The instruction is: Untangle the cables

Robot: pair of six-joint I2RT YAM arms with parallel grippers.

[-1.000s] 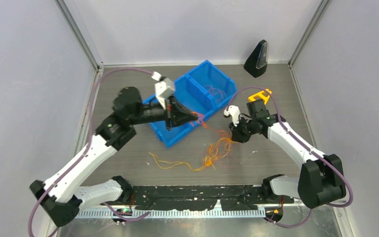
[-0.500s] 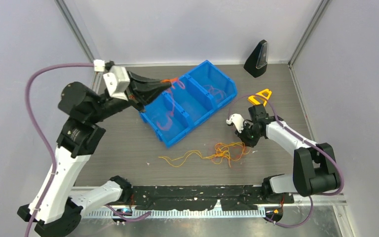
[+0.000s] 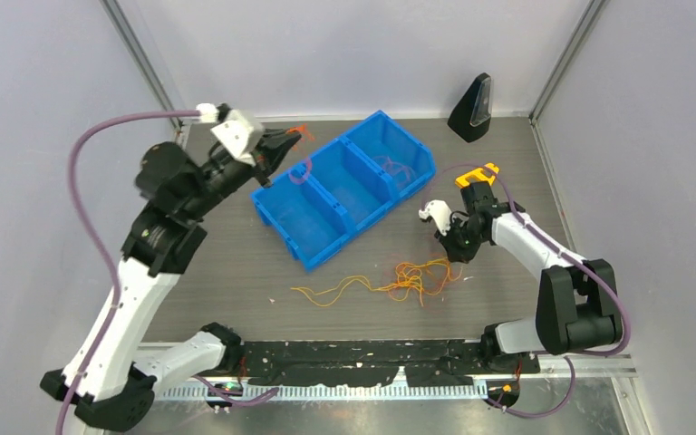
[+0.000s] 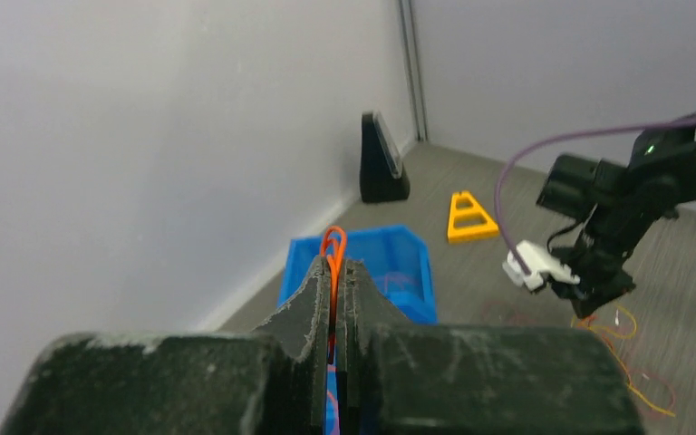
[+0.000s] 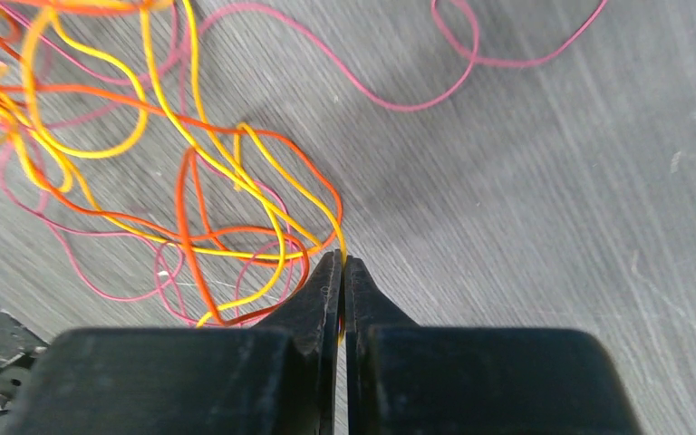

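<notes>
The left claw [image 4: 333, 272] is pinched shut on an orange cable [image 4: 333, 246] over the bin's [image 3: 376, 216] 10 o'clock corner. The right claw [image 5: 343, 263] is clamped on a yellow cable [image 5: 337, 237] at the tangle's [image 3: 412, 276] 2 o'clock.

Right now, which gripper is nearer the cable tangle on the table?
Right. The right gripper is shut on a yellow strand of the tangle; the left gripper holds an orange cable up by the blue bin's far-left side.

Thin orange, yellow and pink cables [image 3: 412, 275] lie loosely tangled.
</notes>
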